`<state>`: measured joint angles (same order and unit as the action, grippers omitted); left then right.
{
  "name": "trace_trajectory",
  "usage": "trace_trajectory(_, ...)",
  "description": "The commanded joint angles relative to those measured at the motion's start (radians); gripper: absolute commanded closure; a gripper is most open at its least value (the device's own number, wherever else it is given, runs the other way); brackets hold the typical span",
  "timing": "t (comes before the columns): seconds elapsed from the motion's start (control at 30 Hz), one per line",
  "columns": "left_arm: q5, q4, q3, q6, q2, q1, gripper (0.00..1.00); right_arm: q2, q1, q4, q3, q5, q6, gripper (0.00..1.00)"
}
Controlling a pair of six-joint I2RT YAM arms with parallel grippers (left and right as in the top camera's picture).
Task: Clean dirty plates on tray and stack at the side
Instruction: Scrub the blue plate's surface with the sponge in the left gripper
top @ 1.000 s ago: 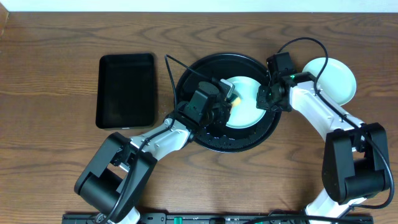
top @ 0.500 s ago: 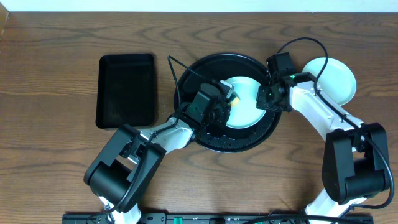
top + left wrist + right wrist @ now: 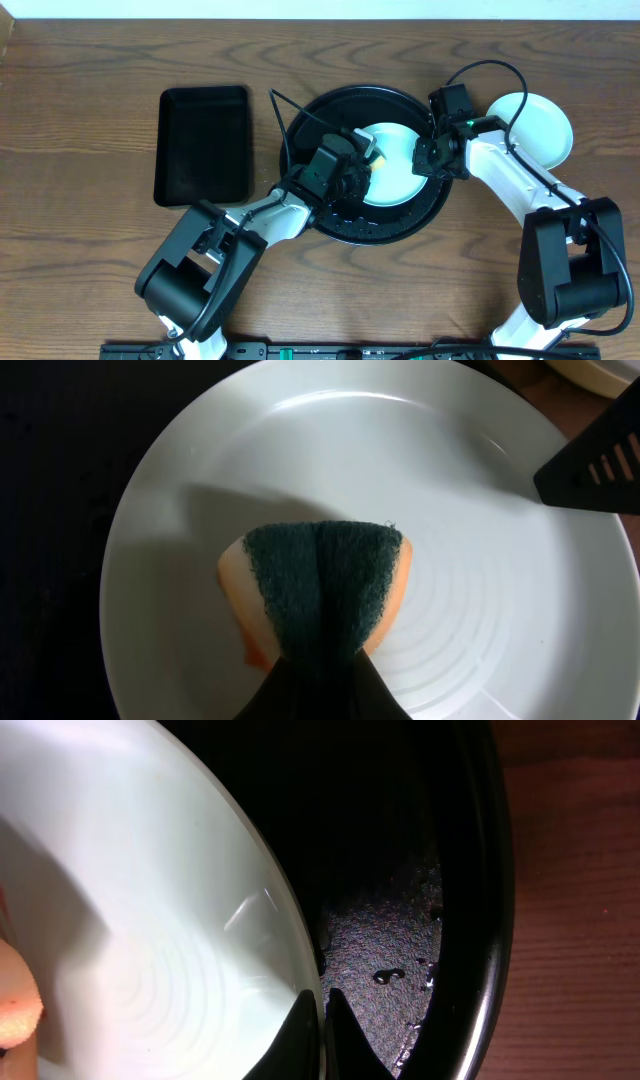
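A pale mint plate (image 3: 395,170) lies in the round black tray (image 3: 330,115), right of its middle. My left gripper (image 3: 358,162) is shut on a sponge (image 3: 322,575) with a dark green pad and a yellow-orange body, pressed on the plate (image 3: 450,480) left of its centre. At the plate's right edge, my right gripper (image 3: 428,160) is shut on the rim. In the right wrist view the fingers (image 3: 324,1010) pinch that rim of the plate (image 3: 130,910). Another pale plate (image 3: 540,125) sits on the table right of the tray.
A rectangular black tray (image 3: 203,145) lies at the left. The round tray's floor (image 3: 400,950) is wet, with water drops by its rim. A thin black cable (image 3: 285,108) crosses its left edge. Brown wooden table (image 3: 100,60) surrounds everything.
The left arm's rear links shifted slightly a second ago. Both grippers, the sponge and the plate keep their places.
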<state>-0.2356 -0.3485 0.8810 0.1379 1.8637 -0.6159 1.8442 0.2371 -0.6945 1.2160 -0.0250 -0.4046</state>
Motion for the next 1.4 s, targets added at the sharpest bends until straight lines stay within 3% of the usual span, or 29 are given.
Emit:
trace_trajectory(0.0, 0.009, -0.009, 0.006, 0.006, 0.011, -0.010, 0.92, -0.010, 0.015, -0.001, -0.003, 0.013, 0.016, 0.99)
trace_trajectory(0.67, 0.013, -0.048, 0.006, 0.006, 0.078, -0.011, 0.92, -0.010, 0.019, -0.005, -0.003, 0.013, 0.008, 0.99)
trace_trajectory(1.37, 0.122, -0.100, 0.006, -0.013, 0.078, -0.009, 0.92, -0.010, 0.020, -0.005, -0.003, 0.013, 0.008, 0.99)
